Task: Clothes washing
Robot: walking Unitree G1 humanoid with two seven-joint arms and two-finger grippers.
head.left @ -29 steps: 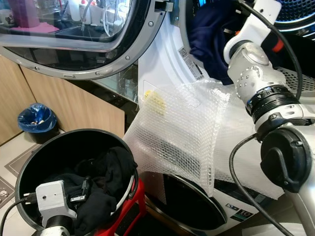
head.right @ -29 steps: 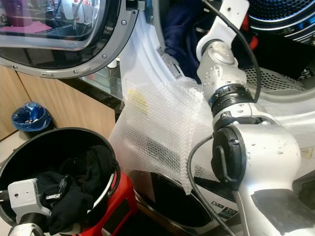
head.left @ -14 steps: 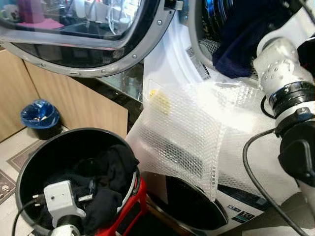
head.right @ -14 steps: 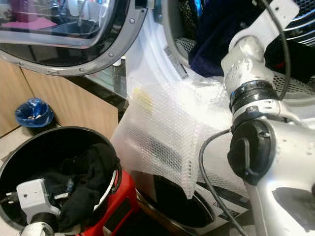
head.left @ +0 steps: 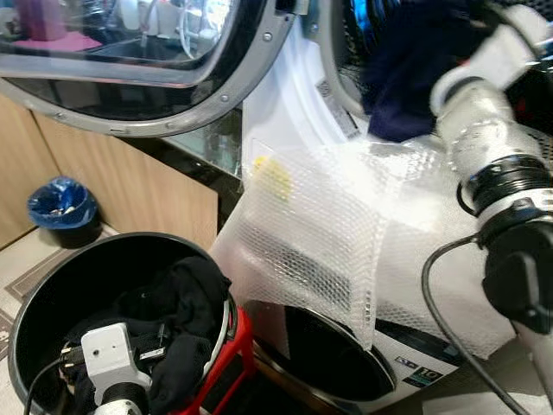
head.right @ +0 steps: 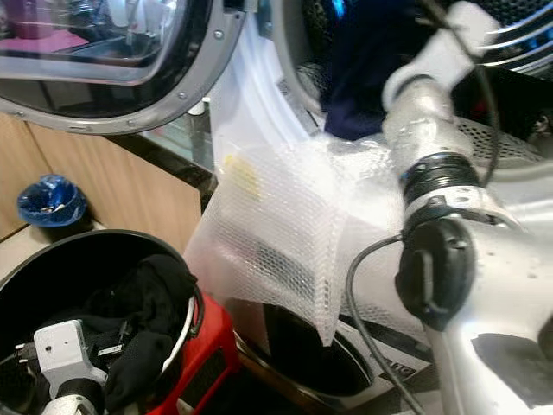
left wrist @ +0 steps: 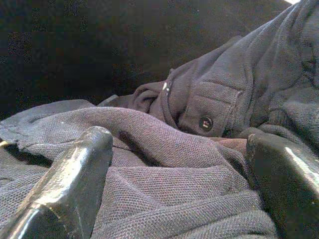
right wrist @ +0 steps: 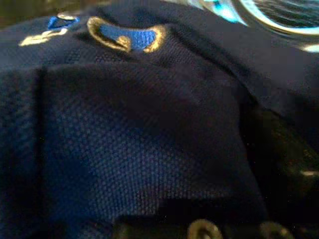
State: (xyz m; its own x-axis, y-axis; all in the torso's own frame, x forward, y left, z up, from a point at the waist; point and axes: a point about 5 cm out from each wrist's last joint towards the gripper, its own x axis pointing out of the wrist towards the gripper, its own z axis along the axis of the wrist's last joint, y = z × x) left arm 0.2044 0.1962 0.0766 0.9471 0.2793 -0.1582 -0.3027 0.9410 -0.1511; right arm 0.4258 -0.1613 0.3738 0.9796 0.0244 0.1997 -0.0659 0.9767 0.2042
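A navy garment (head.left: 402, 78) hangs in the mouth of the washing machine drum (head.left: 341, 60). My right arm (head.left: 492, 147) reaches up to it. In the right wrist view my right gripper (right wrist: 164, 159) is buried in the navy cloth (right wrist: 124, 114), which has a blue and gold emblem, with one dark finger (right wrist: 279, 149) beside the fold. My left gripper (left wrist: 174, 199) stands open inside the black basket (head.left: 52, 277). Its two fingers (left wrist: 75, 184) rest on a dark grey buttoned shirt (left wrist: 199, 114).
The round machine door (head.left: 173, 95) is swung open to the left above the basket. Bubble wrap (head.left: 328, 233) drapes down the machine front over a lower dark porthole (head.left: 337, 363). The basket sits on a red stool (head.left: 229, 372). A blue-lined bin (head.left: 60, 207) stands by the wooden cabinet.
The head view has shifted a little. My right arm has barely moved at the drum mouth, and the navy garment is still there with it. My left arm stays in the basket.
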